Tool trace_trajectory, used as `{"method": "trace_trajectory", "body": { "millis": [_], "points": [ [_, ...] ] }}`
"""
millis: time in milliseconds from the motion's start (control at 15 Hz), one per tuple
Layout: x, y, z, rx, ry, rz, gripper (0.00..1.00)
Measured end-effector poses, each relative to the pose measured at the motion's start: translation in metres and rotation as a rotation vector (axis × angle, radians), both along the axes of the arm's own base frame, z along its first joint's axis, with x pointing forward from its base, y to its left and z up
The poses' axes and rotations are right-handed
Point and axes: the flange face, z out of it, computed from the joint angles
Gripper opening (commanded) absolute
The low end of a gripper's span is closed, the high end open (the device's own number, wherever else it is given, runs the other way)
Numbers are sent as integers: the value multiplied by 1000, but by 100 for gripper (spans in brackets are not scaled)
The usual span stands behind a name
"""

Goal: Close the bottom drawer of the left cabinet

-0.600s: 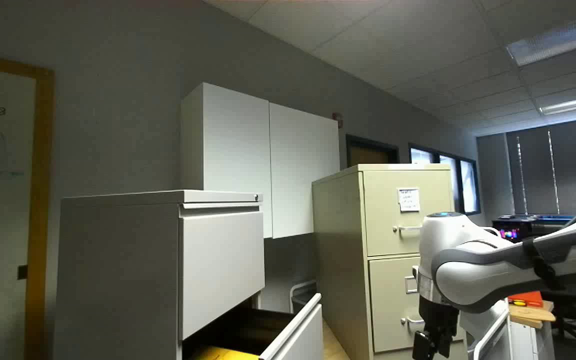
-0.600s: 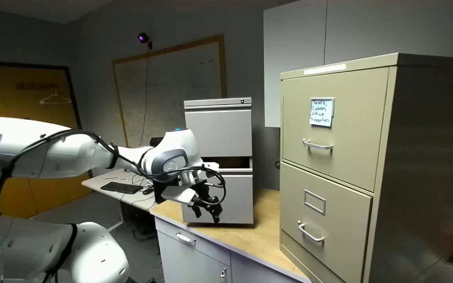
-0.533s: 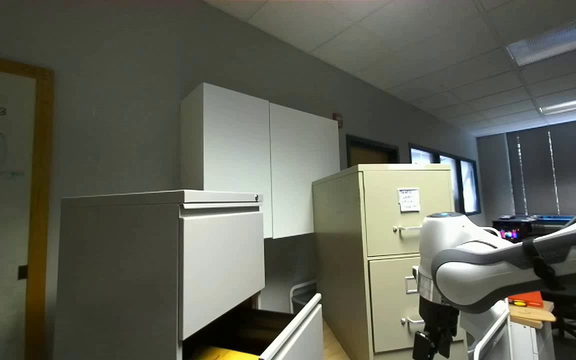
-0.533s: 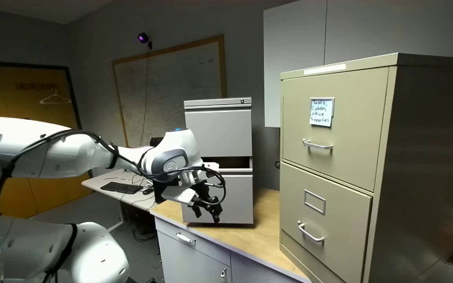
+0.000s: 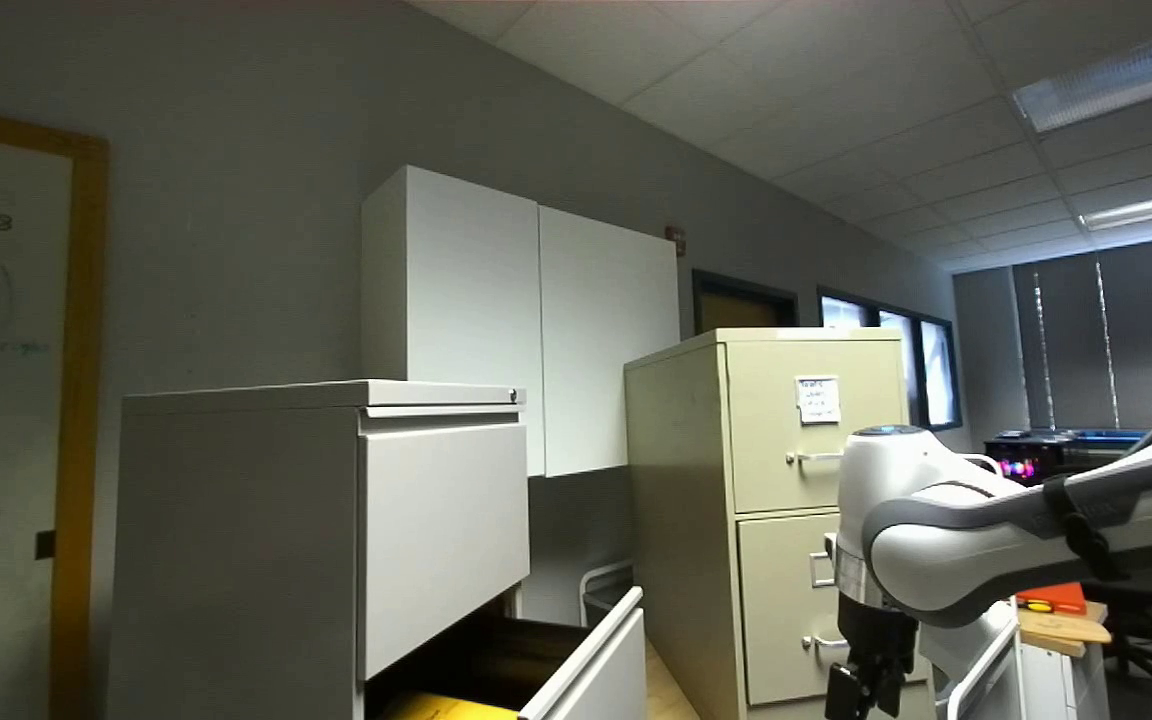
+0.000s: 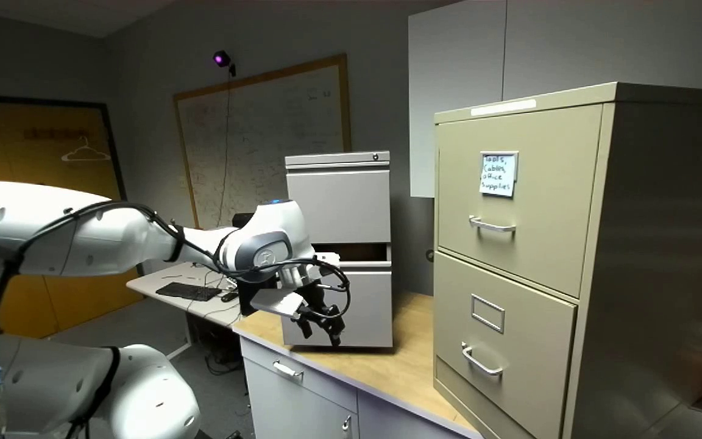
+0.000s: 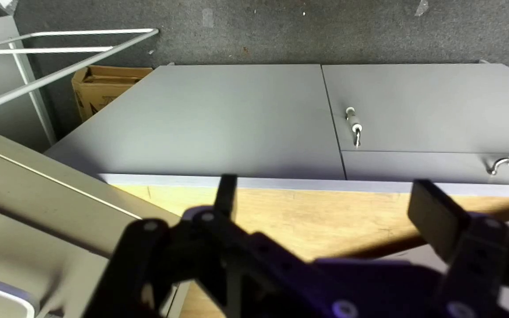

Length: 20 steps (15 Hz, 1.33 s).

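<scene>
Grey walls (image 5: 236,250) rise to a tiled ceiling (image 5: 816,120), where a fluorescent light (image 5: 1151,207) glows in an exterior view. White wall cupboards (image 5: 608,340) hang behind a beige filing cabinet (image 6: 509,274). Farther back, dark-framed windows (image 5: 898,328) are bright, and a dark office chair (image 5: 1136,598) stands at the right.

In an exterior view, a wood-framed whiteboard (image 6: 259,146) hangs beyond a pale desk (image 6: 147,284) bearing a black keyboard (image 6: 188,291); a white clothes hanger (image 6: 85,150) shows against a yellow-brown door (image 6: 22,161). The counter (image 6: 381,369) has a light wooden top over grey cupboard doors (image 7: 201,119). In the wrist view, the dark grey floor (image 7: 245,44) is flecked with pale specks, and a cardboard box (image 7: 104,86), partly hidden, sits near the doors' left end.
</scene>
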Motion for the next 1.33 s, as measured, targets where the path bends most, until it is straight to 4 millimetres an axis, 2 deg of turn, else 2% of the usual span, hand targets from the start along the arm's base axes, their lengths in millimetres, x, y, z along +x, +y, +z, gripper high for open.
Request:
{"method": "trace_trajectory", "body": {
  "millis": [400,600,800,867,933,1333],
  "points": [
    [5,0,6,-7,-43,5,100],
    [19,2,12,-14,-135,26,100],
    [42,8,15,-7,-224,58,100],
    [51,10,14,0,-248,71,75],
    [60,12,13,10,-269,84,75],
    [117,20,-1,136,-338,147,29]
  ]
}}
